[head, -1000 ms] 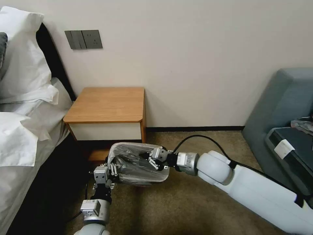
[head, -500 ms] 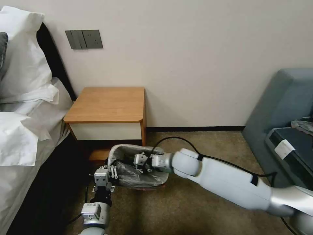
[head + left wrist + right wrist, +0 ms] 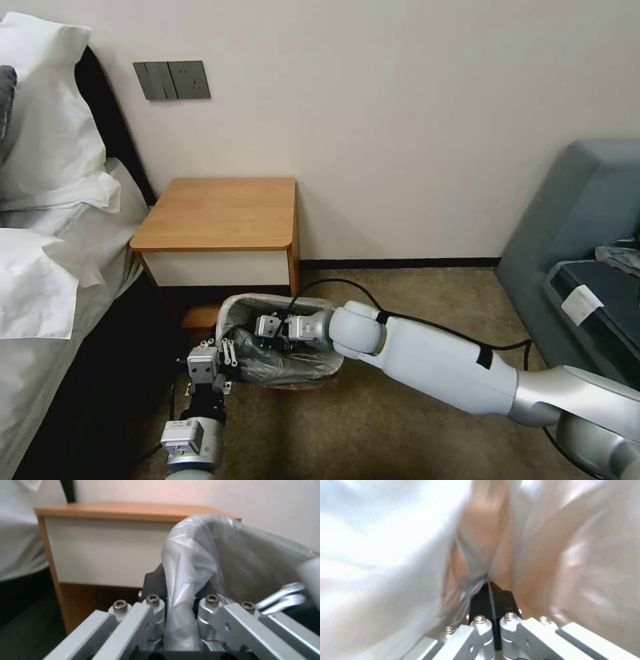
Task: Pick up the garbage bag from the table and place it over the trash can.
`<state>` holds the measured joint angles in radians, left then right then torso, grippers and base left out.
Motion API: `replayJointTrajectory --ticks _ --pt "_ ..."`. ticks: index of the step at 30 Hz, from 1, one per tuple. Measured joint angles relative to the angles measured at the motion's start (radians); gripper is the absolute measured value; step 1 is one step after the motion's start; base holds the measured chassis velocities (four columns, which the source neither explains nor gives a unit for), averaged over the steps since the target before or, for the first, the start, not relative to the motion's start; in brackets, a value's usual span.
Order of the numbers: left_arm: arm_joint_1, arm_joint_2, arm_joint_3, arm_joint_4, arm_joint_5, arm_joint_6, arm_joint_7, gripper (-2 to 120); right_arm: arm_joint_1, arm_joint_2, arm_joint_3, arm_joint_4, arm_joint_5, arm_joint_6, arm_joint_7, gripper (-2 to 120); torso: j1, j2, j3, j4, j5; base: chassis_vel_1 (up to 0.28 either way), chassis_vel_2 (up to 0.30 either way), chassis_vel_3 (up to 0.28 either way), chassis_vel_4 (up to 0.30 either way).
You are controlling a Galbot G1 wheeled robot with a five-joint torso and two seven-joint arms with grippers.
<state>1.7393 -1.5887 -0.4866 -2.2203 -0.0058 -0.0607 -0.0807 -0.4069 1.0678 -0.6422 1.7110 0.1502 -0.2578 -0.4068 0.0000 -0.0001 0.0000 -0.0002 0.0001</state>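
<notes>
In front of table (image 3: 220, 215), bag (image 3: 280, 357) lines bin (image 3: 313, 373). Left gripper (image 3: 223, 350) clamps bag rim at near corner; right gripper (image 3: 257, 328), jaws together, pushes plastic down inside (lining step). Next, likely: seat rim evenly.

No text, label, brand, number or sign can be read anywhere in these views. The white tag (image 3: 580, 303) on the dark case at the right edge of the head view is too small to show any writing, and the grey switch plate (image 3: 171, 80) on the wall bears no legible marking.
</notes>
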Motion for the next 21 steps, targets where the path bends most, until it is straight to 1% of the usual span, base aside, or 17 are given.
replayJointTrajectory --ticks 1,2,5,6,7,9,10,12,13,14,15,16,17,18,19,20,21 --pt "-0.001 0.002 0.000 -0.001 -0.014 0.015 -0.011 7 -0.032 -0.021 0.035 0.038 0.010 0.001 0.000 0 0.000 0.000 0.000 0.0000 0.0000 0.000 0.000 0.000 0.000" --pt "-0.001 0.002 0.000 -0.001 -0.014 0.015 -0.011 7 -0.032 -0.021 0.035 0.038 0.010 0.001 0.000 0 0.000 0.000 0.000 0.0000 0.0000 0.000 0.000 0.000 0.000" --pt "-0.003 0.017 0.001 -0.015 -0.091 0.073 -0.053 7 -0.128 -0.097 0.174 0.158 0.033 0.014 0.003 0 0.000 0.000 0.000 0.0002 0.0000 0.000 0.000 0.000 0.000" --pt "-0.003 0.017 0.001 -0.015 -0.091 0.073 -0.053 7 -0.128 -0.097 0.174 0.158 0.033 0.014 0.003 0 0.000 0.000 0.000 0.0002 0.0000 0.000 0.000 0.000 0.000" --pt "-0.004 0.021 0.003 -0.022 -0.123 0.093 -0.067 7 -0.169 -0.120 0.237 0.195 0.037 0.021 0.007 0 0.000 0.000 0.000 0.0001 0.0002 0.000 0.000 0.000 0.000" --pt "-0.005 0.033 0.007 -0.039 -0.187 0.146 -0.094 7 -0.252 -0.162 0.340 0.266 0.056 0.034 0.052 0 0.000 0.000 0.000 0.0000 0.0000 0.000 0.000 0.000 0.000" --pt "-0.005 0.033 0.007 -0.039 -0.187 0.146 -0.094 7 -0.252 -0.162 0.340 0.266 0.056 0.034 0.052 0 0.000 0.000 0.000 0.0000 0.0000 0.000 0.000 0.000 0.000" --pt "-0.005 0.052 0.009 -0.057 -0.254 0.209 -0.118 7 -0.365 -0.189 0.421 0.353 0.114 0.037 0.164 0 0.000 0.000 0.000 -0.0006 0.0002 0.000 0.000 0.000 0.000" --pt "-0.001 0.058 0.006 -0.071 -0.284 0.239 -0.126 7 -0.409 -0.184 0.451 0.383 0.135 0.039 0.219 4 0.000 0.000 0.000 -0.0006 -0.0002 0.000 0.000 0.000 0.000" --pt "-0.001 0.058 0.006 -0.071 -0.284 0.239 -0.126 7 -0.409 -0.184 0.451 0.383 0.135 0.039 0.219 4 0.000 0.000 0.000 -0.0006 -0.0002 0.000 0.000 0.000 0.000" --pt "0.004 0.061 0.000 -0.085 -0.310 0.270 -0.134 7 -0.457 -0.162 0.491 0.403 0.142 0.048 0.264 10 0.000 0.000 0.000 0.0006 -0.0001 0.000 0.000 0.000 0.000" --pt "-0.003 0.072 -0.005 -0.095 -0.343 0.309 -0.142 7 -0.505 -0.138 0.537 0.417 0.145 0.057 0.293 17 0.000 0.000 0.000 0.0004 0.0006 0.000 0.000 0.000 0.000" --pt "-0.003 0.072 -0.005 -0.095 -0.343 0.309 -0.142 7 -0.505 -0.138 0.537 0.417 0.145 0.057 0.293 17 0.000 0.000 0.000 0.0004 0.0006 0.000 0.000 0.000 0.000" --pt "-0.010 0.081 -0.007 -0.099 -0.366 0.333 -0.146 7 -0.539 -0.119 0.573 0.423 0.148 0.064 0.320 19 0.000 0.000 0.000 0.0006 -0.0001 0.000 0.000 0.000 0.000" --pt "-0.026 0.107 -0.013 -0.100 -0.409 0.375 -0.149 7 -0.607 -0.071 0.650 0.429 0.162 0.075 0.370 26 0.000 0.000 0.000 0.0004 -0.0002 0.000 0.000 0.000 0.000" --pt "-0.026 0.107 -0.013 -0.100 -0.409 0.375 -0.149 7 -0.607 -0.071 0.650 0.429 0.162 0.075 0.370 26 0.000 0.000 0.000 0.0004 -0.0002 0.000 0.000 0.000 0.000" --pt "-0.035 0.127 -0.016 -0.093 -0.434 0.397 -0.147 7 -0.655 -0.032 0.711 0.427 0.176 0.081 0.402 32 0.000 0.000 0.000 -0.0001 0.0003 0.000 0.000 0.000 0.000"
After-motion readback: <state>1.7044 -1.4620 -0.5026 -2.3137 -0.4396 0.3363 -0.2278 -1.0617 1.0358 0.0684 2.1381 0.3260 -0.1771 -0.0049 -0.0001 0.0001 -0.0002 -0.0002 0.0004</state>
